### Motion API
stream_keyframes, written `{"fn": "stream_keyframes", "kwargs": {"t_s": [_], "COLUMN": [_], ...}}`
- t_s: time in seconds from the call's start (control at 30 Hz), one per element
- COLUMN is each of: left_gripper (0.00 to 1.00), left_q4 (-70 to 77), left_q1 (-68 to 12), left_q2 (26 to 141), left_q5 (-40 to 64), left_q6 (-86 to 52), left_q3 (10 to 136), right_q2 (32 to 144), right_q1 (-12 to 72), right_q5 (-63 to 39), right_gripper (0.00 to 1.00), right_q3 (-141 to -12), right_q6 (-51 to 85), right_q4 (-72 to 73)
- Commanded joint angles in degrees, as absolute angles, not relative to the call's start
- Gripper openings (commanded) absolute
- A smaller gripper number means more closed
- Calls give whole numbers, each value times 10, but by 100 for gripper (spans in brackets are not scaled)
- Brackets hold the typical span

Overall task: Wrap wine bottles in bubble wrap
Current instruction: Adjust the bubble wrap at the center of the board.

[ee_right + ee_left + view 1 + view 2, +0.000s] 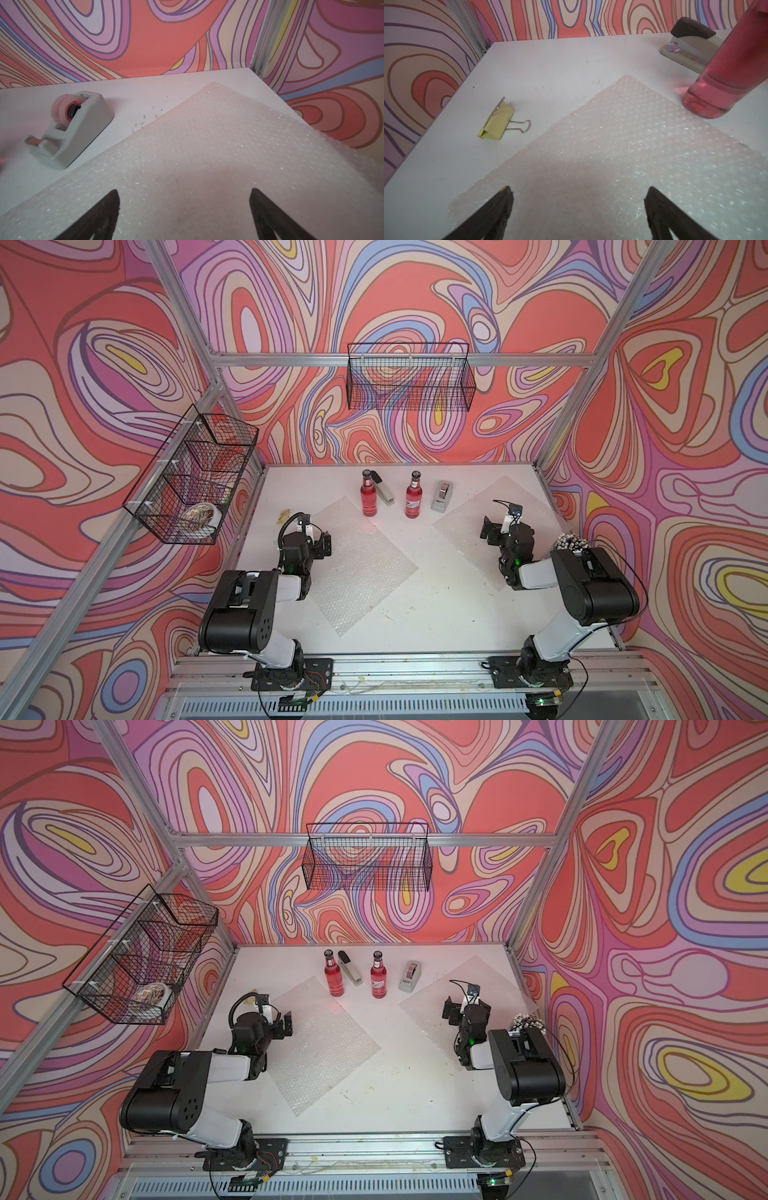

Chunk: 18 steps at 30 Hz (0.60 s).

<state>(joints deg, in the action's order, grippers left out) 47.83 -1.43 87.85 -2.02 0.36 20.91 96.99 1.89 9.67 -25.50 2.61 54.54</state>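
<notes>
The right claw [185,193] is hanging over a sheet of bubble wrap [207,145], its two dark fingers [99,216] standing wide apart and gripping nothing. The sheet is lying on the white worktop [145,91], one corner pointing towards the far patterned wall [155,41]. A grey tape dispenser [83,128] is sitting just beside the sheet's edge, its tape roll glowing pinkish.

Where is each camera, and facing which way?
Top views: overhead behind arm bases, facing table; left arm, right arm show.
Left wrist: on left arm, facing left bubble wrap, left bottle; open left gripper shows.
Right wrist: on right arm, facing right bubble wrap, tape dispenser; open right gripper shows.
Shared with top views: left bottle.
</notes>
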Motion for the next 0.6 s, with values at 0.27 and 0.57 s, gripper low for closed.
{"fn": "stream_keyframes", "kwargs": {"t_s": [0.27, 0.57], "left_gripper": [100, 100], "left_q4": [357, -120], "left_q1": [-11, -13], "left_q2": [740, 605], "left_q5": [-96, -99], "left_q6": [-47, -247], "left_q3": [225, 403], "right_q2": [859, 723], "right_q1": [16, 15], "right_q5": [53, -209], "right_gripper": [98, 98], "right_q3": [-290, -362], "right_q6": [5, 63], "right_q4": [417, 250]}}
